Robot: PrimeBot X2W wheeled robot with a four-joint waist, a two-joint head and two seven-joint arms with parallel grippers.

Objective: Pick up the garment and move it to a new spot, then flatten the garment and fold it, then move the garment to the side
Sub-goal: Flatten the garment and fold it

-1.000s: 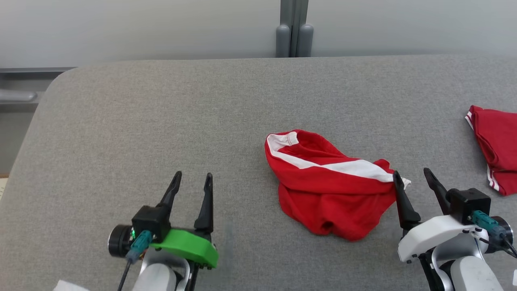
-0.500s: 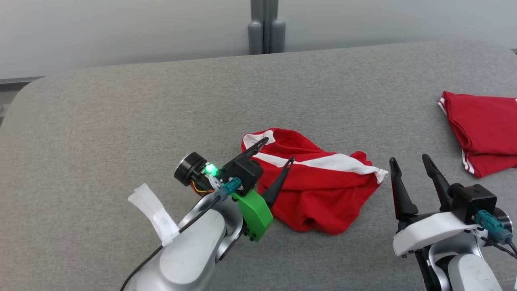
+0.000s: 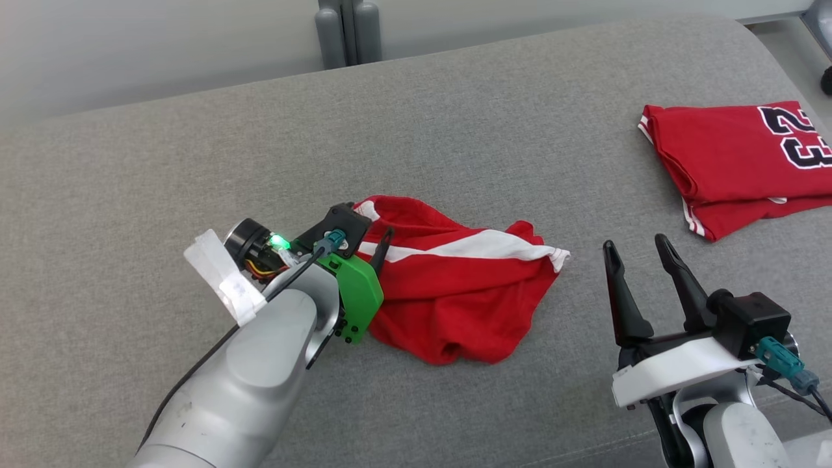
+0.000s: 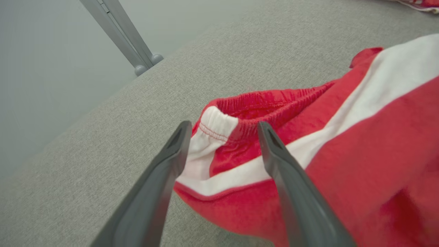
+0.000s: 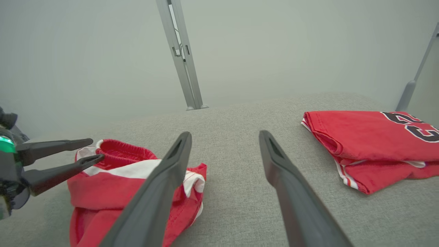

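The garment [image 3: 455,292] is a pair of red shorts with a white stripe, lying crumpled on the grey padded table [image 3: 162,162]. My left gripper [image 3: 372,224] is open at its left end. In the left wrist view the left gripper [image 4: 223,125] has its fingers on either side of the white corner of the elastic waistband, and the garment [image 4: 360,137] spreads away to the right. My right gripper [image 3: 634,242] stands open over bare table, a short way right of the garment's right tip. The right wrist view shows the right gripper [image 5: 224,133], the garment [image 5: 103,192] and the left gripper [image 5: 96,149].
A folded red jersey [image 3: 728,162] with black numbers lies at the table's right, also seen as the jersey [image 5: 370,144] in the right wrist view. A grey post [image 3: 348,29] stands behind the far edge. The table's rounded right corner is near the jersey.
The head camera has turned right, shifting the scene left. My left arm has reached from the near left up to the garment's waistband end. Both grippers stayed open.
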